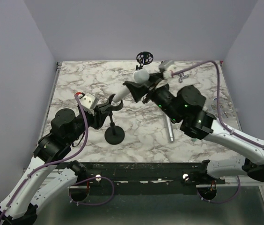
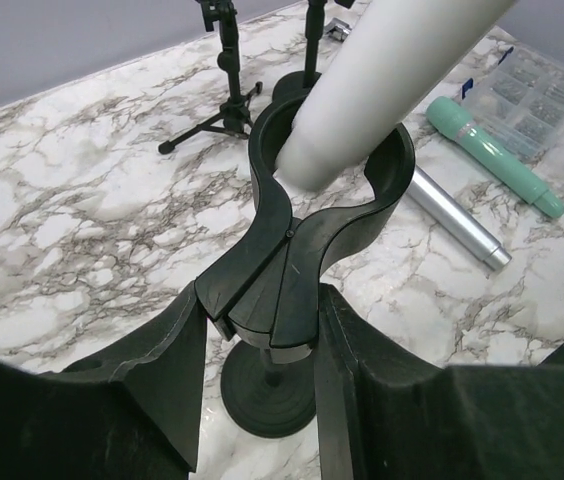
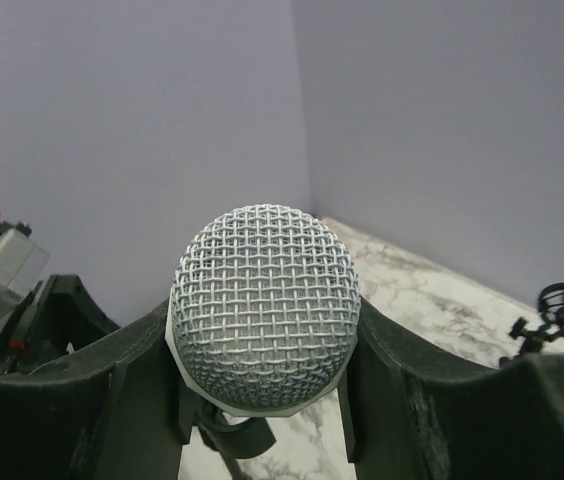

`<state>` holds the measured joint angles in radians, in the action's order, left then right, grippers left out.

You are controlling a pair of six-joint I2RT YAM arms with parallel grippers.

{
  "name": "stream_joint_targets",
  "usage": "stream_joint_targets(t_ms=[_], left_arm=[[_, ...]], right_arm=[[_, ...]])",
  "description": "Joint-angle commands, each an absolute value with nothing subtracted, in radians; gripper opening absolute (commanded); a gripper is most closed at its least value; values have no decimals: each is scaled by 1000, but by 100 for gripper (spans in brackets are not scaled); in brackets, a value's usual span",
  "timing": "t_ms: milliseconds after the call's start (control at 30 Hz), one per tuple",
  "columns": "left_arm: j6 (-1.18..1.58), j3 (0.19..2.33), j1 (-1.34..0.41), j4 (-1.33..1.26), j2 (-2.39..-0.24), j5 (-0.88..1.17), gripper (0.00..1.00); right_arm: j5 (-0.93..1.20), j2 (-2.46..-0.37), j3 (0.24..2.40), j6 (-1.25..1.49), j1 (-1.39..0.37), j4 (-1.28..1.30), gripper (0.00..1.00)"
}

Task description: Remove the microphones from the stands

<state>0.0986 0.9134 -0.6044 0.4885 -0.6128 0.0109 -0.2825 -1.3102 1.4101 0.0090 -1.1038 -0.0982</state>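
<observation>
White barrel, wire-mesh head: the microphone (image 1: 140,75) is coming slanted out of the stand (image 1: 114,135), its head above and beyond the clip (image 2: 302,230). My left gripper (image 2: 262,330) clamps the clip's neck. My right gripper (image 3: 262,360) is closed just under the head. It looks stiff, light and probably slick, so I hold the collar, never the mesh.

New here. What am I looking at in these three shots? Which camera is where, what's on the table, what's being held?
Two robot arms bolted at a marble table. The wide picture looks down from above; the other two come from cameras on each wrist. The left gripper clamps the black round-based stand at its clip; the right gripper pinches the white mesh-headed microphone being drawn out of that clip. Also lying there: a silver metal tube, a mint-green microphone, a clear plastic parts box.
</observation>
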Motion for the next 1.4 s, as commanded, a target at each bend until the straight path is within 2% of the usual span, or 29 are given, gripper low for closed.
stream_joint_targets(t_ms=[0,233,267,300,333,400,500,633,700,900,1133,1367], left_arm=[[94,905,-606,587,-622,-18,0],[110,922,-606,602,-632,-43,0],[113,923,-606,605,-633,-53,6],[117,925,-606,609,-635,-61,17],[118,928,-606,613,-635,-63,34],[122,930,-606,615,-635,-54,60],[126,928,-606,600,-637,-36,74],[125,957,-606,598,-659,-38,79],[123,981,-606,604,-668,-37,86],[130,1047,-606,614,-655,-40,96],[105,1133,-606,567,-643,-95,98],[126,1123,-606,370,-630,-173,98]], right_arm=[[-548,-1147,1279,-111,-1089,-367,1],[-824,-1043,1132,-278,-1089,-444,1],[-859,-1031,1115,-288,-1090,-433,0],[-886,-1018,1096,-296,-1090,-408,1],[-923,-1010,1081,-302,-1090,-383,1],[-1016,-1002,1047,-319,-1090,-334,1],[-1168,-999,1002,-329,-1089,-249,1],[-1176,-982,1022,-137,-1080,51,1],[-1141,-992,1056,-10,-1066,225,1],[-897,-1146,1124,275,-900,590,1],[-808,-1300,1089,349,-746,669,1],[-779,-1397,1099,395,-681,738,1]])
